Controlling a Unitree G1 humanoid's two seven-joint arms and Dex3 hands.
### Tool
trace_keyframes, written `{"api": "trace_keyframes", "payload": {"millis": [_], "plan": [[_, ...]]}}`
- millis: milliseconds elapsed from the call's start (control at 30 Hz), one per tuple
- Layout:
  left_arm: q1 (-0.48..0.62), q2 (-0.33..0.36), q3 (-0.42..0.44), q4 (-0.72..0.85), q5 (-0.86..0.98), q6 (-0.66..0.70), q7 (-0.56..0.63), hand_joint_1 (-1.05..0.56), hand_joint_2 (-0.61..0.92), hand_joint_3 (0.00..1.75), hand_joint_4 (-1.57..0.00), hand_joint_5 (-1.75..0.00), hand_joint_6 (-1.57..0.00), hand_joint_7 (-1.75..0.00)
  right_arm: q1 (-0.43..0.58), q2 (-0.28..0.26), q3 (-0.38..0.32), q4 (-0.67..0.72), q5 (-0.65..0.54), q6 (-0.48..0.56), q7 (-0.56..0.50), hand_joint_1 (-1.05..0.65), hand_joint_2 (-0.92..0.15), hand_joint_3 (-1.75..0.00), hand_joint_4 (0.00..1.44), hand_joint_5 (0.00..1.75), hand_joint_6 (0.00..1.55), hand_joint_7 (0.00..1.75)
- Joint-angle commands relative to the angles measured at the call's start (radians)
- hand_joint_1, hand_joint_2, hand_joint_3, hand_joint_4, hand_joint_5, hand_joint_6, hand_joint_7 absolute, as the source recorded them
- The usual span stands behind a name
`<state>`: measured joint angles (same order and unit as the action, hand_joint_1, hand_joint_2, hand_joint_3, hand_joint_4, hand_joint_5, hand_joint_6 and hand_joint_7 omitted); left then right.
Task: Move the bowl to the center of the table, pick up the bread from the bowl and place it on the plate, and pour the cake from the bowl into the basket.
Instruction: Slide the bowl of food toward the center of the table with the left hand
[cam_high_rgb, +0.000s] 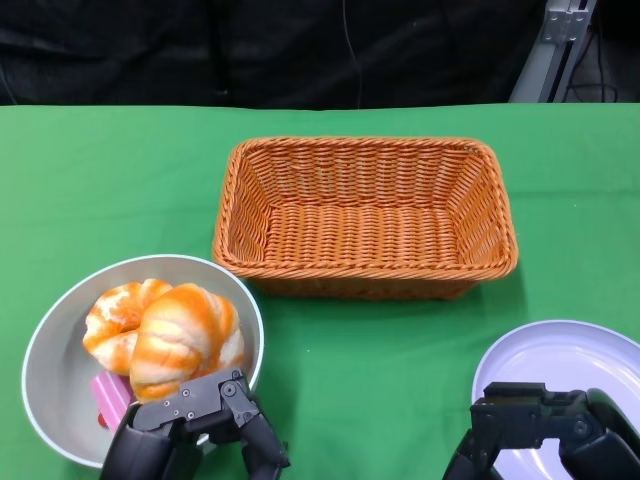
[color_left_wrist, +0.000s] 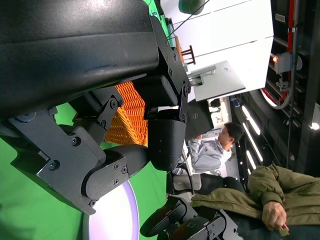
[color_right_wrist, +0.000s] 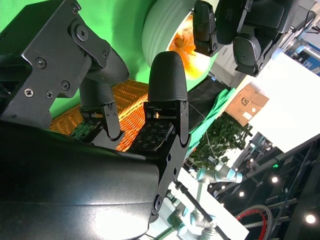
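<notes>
Green table (cam_high_rgb: 360, 380): bowl (cam_high_rgb: 50, 345) sits off-center, unmoved. Left hand (cam_high_rgb: 195, 430) at its rim, right hand (cam_high_rgb: 540, 430) both released; grasp the rim next.

Bright even overhead light, soft shadows under the basket (cam_high_rgb: 365, 215), sharp head view, glare in wrist views

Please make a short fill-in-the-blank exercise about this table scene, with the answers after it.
1. The two pieces of bread lie in the ____.
2. The wicker basket holds ____.
3. The white plate is nearest the robot's ____ hand.
4. The tablecloth is ____ in colour.

Answers: bowl; nothing; right; green
</notes>
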<state>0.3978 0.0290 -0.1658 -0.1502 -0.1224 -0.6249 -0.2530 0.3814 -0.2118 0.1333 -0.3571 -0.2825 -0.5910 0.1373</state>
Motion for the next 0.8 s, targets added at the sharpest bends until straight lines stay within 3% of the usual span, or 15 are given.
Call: {"api": "trace_keyframes", "payload": {"millis": [33,800], "plan": [[0.009,0.0,0.01,-0.01,0.015,-0.001,0.019,-0.18,0.43,1.18,-0.98,-1.64,-0.9,-1.4,-0.001,-0.006,0.001,0.01,0.017,-0.004,-0.004,0.06,-0.19,-1.47,0.92,1.36,0.96,1.06],[0.0,0.009,0.012,-0.004,-0.004,0.006,0.013,-0.19,0.46,1.1,-0.99,-1.61,-0.9,-1.38,-0.019,-0.003,-0.004,0.024,0.019,-0.008,-0.011,0.04,-0.18,-1.47,0.89,1.52,0.94,1.13]]}}
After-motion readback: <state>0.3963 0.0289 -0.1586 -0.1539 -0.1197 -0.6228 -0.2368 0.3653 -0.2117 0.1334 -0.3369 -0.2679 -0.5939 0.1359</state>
